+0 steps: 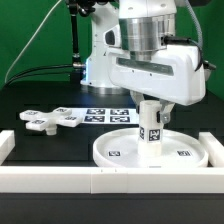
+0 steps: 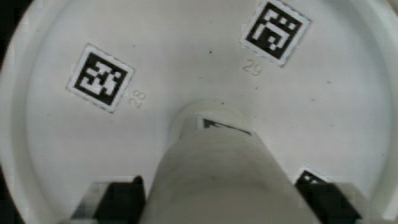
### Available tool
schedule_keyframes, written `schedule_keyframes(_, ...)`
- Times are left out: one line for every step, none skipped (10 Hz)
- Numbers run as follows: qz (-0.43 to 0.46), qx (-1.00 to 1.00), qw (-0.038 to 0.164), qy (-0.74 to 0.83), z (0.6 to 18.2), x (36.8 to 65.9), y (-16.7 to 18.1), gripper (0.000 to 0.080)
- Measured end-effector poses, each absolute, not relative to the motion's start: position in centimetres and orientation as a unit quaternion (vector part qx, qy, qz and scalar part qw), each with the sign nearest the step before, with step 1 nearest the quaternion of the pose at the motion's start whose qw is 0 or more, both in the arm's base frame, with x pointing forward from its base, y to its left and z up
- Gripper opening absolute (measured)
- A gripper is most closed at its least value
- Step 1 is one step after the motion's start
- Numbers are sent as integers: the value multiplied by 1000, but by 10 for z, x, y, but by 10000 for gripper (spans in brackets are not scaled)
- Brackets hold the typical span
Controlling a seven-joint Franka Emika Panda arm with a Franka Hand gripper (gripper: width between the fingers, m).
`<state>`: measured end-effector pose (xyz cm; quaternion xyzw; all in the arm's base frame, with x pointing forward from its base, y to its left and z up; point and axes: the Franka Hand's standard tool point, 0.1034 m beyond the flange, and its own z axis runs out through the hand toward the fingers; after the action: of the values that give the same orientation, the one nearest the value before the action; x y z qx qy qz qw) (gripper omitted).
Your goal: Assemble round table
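The claw (image 1: 150, 104) is clamped on the short leg (image 1: 151, 124), holding it upright with its lower end at the middle of the round disc (image 1: 110, 152), which lies on the counter (image 1: 40, 95) just beside the rail (image 1: 60, 178). If the leg goes in slightly tilted or off centre, it could jam or seat crooked, and pressing or turning might drag the loose disc along; letting go too early would likely let it topple.
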<state>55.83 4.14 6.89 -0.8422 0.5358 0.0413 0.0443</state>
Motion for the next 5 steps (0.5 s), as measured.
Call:
schedule_keyframes(42, -825, 44, 561, 69, 559, 41, 407)
schedule_keyframes(43, -802, 50, 593, 69, 560, 41, 407)
schedule_keyframes(49, -770, 65, 633, 69, 562, 41, 407)
schedule_keyframes(49, -754, 68, 651, 69, 562, 41, 407)
schedule_keyframes(49, -756, 68, 649, 69, 562, 41, 407)
